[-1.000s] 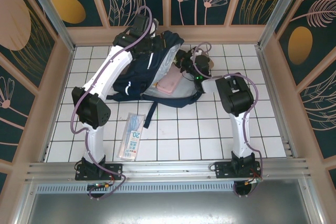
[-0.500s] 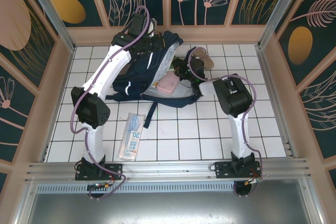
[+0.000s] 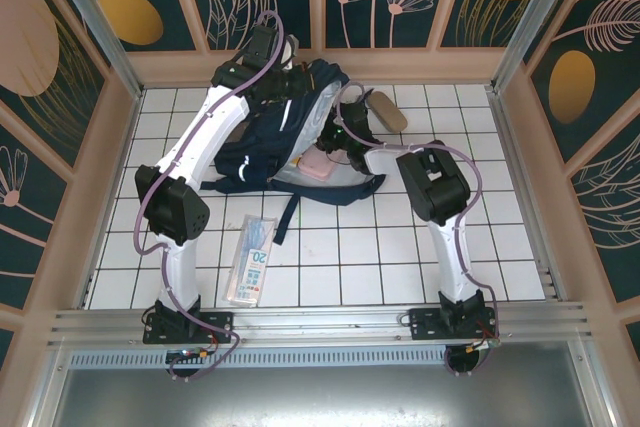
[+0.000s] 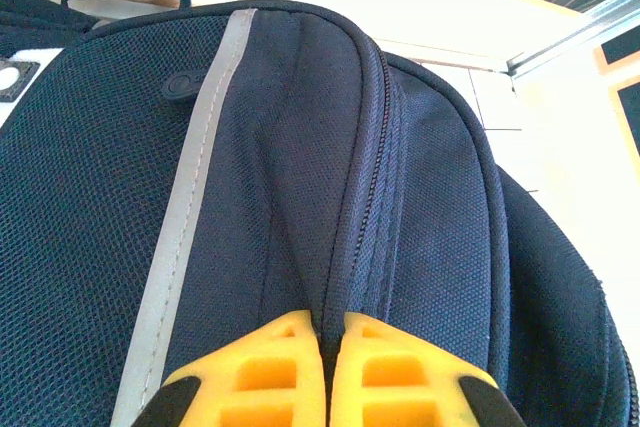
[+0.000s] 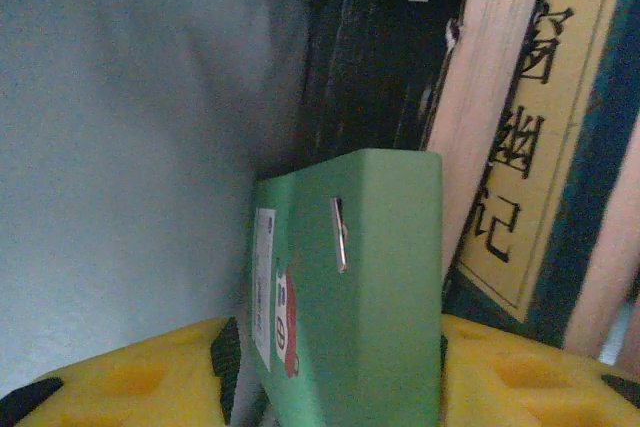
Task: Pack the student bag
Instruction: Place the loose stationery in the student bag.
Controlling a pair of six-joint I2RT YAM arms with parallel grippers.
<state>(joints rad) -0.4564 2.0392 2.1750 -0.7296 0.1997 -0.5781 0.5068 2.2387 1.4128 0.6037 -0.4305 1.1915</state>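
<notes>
From the overhead camera I saw the student bag [image 3: 268,142] lying at the far middle of the tiled bench [image 3: 400,247], its mouth gaping toward the right arm and its dark straps trailing toward the near side. The left pincer [image 3: 288,75] sat at the far top of the bag; on its wrist camera the two yellow fingers [image 4: 250,372] were pressed together with a ridge of navy fabric beside the zip [image 4: 365,167] nipped between them, and a grey reflective stripe [image 4: 190,177] ran up the panel to their left. The right pincer [image 3: 336,135] reached into the bag's mouth. On its wrist camera a green box [image 5: 360,277] stood upright between the yellow fingers [image 5: 130,377], filling the gap from one to the other; whether they pressed on it or stood just clear of it I could not tell. Grey lining [image 5: 120,147] lay to the box's left, a dark book with a barcode [image 5: 380,57] behind it, and a tan spine with printed characters [image 5: 530,147] to its right. A pink item [image 3: 318,165] showed inside the mouth, a tan oblong thing [image 3: 386,110] lay just beyond the bag on the right, and a clear packet [image 3: 253,257] lay on the tiles near the left arm
</notes>
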